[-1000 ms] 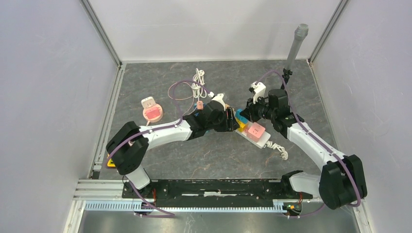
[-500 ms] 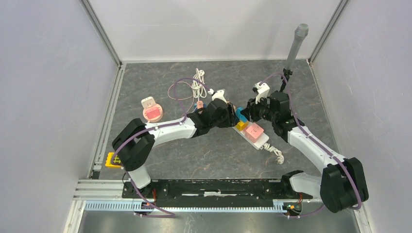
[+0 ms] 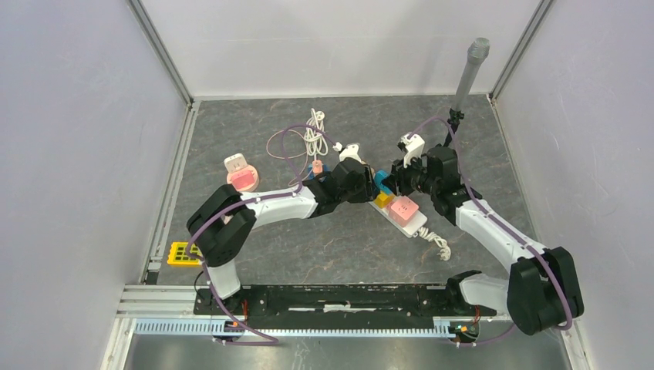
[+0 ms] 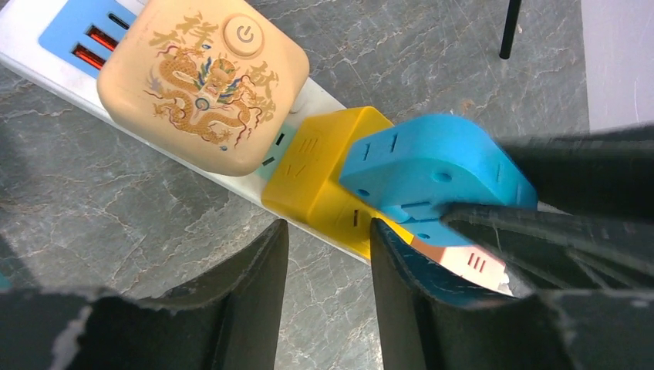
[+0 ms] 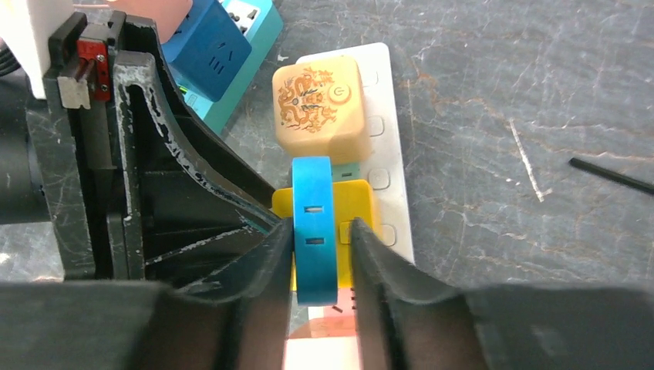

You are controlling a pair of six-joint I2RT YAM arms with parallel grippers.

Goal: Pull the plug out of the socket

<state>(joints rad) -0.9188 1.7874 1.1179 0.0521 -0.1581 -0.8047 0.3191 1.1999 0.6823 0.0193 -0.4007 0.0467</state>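
Note:
A white power strip (image 3: 409,223) lies mid-table and carries a beige dragon-print plug (image 4: 200,85), a yellow plug (image 4: 324,177), a blue plug (image 4: 424,166) and a pink plug (image 3: 402,208). My right gripper (image 5: 322,227) is closing on the blue plug (image 5: 312,208), which stands tilted over the yellow plug (image 5: 359,204). My left gripper (image 4: 324,254) is open and low at the strip's side by the yellow plug, with only table between its fingers. One of its fingers (image 4: 401,301) lies against the yellow plug. In the top view the left gripper (image 3: 366,186) and right gripper (image 3: 389,183) face each other across the strip.
A teal power strip (image 5: 247,46) with a dark blue plug lies just behind the left gripper. A coiled white cable (image 3: 314,139), a pink-and-white adapter (image 3: 241,177), a yellow block (image 3: 183,253) at the left rail and a grey tube (image 3: 470,73) at the back right are also here.
My left gripper has moved slightly towards the back and lower. The blue plug has tilted up in my right gripper. The strip has shifted slightly.

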